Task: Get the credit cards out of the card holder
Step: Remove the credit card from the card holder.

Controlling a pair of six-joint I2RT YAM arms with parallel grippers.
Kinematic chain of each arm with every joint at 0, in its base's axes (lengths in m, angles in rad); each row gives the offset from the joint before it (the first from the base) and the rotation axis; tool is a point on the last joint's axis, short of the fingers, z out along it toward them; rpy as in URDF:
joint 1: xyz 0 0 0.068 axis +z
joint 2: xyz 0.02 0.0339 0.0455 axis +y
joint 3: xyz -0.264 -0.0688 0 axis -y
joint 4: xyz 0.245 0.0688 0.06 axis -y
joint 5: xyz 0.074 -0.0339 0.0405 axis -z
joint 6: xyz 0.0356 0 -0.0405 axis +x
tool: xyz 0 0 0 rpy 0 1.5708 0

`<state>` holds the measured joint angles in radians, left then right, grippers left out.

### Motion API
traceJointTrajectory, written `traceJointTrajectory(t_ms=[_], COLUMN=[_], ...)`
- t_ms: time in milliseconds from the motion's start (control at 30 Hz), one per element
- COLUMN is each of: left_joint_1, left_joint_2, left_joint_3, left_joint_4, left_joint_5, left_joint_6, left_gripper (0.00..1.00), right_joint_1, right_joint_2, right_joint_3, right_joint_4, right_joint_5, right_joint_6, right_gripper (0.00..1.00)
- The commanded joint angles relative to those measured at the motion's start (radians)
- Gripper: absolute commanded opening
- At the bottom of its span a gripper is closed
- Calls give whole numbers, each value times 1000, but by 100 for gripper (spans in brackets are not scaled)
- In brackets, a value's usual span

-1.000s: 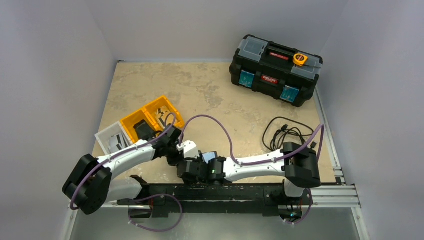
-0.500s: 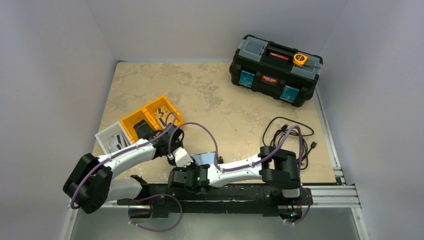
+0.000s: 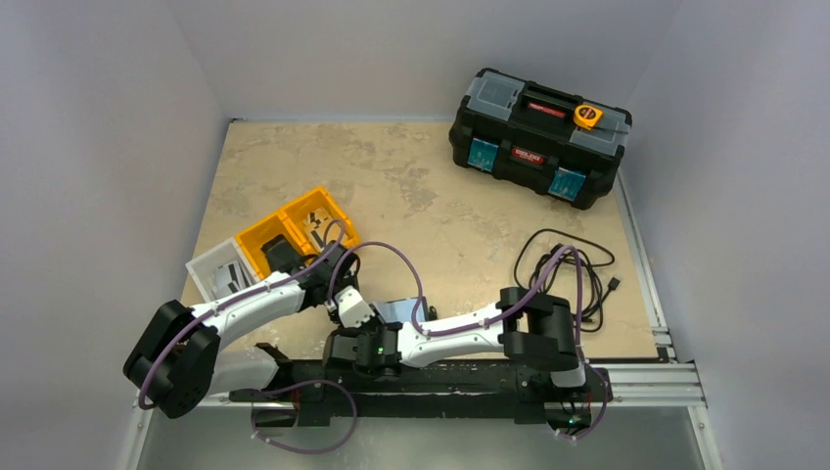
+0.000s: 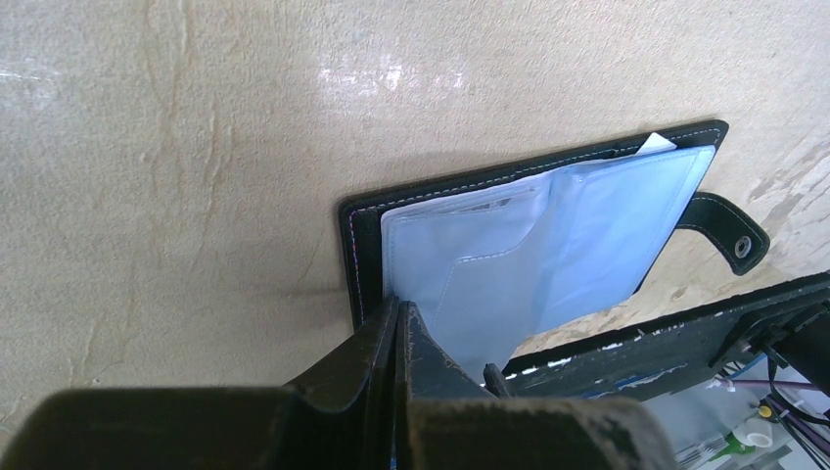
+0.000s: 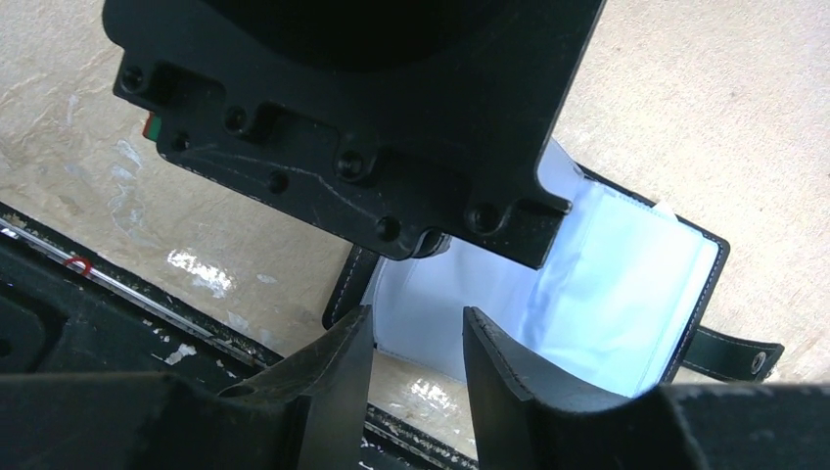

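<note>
Hovering over near edge of table (image 3: 440, 196), right gripper (image 5: 416, 343) held jaws apart | left gripper (image 4: 396, 323) clamped on card holder (image 4: 362, 245), lying open there | credit cards indistinct in sleeves (image 4: 587, 225) | risk: one-sided pinch could drag holder off-edge.

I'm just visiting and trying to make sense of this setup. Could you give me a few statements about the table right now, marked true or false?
1. The flat black folding card holder lies open on the beige table. True.
2. The left gripper has its fingers spread wide. False: they are closed together on the holder's near edge.
3. The right gripper is open. True.
4. The big black toolbox stands right beside the orange plastic bins. False: it stands at the far right corner, and the bins are at the left.
</note>
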<state>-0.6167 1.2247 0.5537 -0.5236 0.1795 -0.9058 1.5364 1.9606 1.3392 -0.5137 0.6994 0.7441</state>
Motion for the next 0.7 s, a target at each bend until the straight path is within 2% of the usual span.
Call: traceJointTrajectory(t_ms=[0, 400, 600, 667], left_joint_1=[-5, -5, -5, -5], left_joint_2=[-3, -9, -8, -9], left_joint_3=[40, 43, 45, 45], left_joint_4=[2, -2, -4, -5], left_joint_5=[14, 20, 21, 21], left_joint_6=[1, -3, -4, -5], left_gripper=[0, 0, 0, 0], right_joint_1=[8, 15, 16, 16], right_joint_2=[18, 28, 46, 52], right_joint_3=[47, 42, 41, 45], right_joint_4=[-29, -16, -11, -22], right_joint_5=[34, 11, -4, -2], right_joint_6=[-14, -13, 0, 8], right_gripper=[36, 34, 28, 23])
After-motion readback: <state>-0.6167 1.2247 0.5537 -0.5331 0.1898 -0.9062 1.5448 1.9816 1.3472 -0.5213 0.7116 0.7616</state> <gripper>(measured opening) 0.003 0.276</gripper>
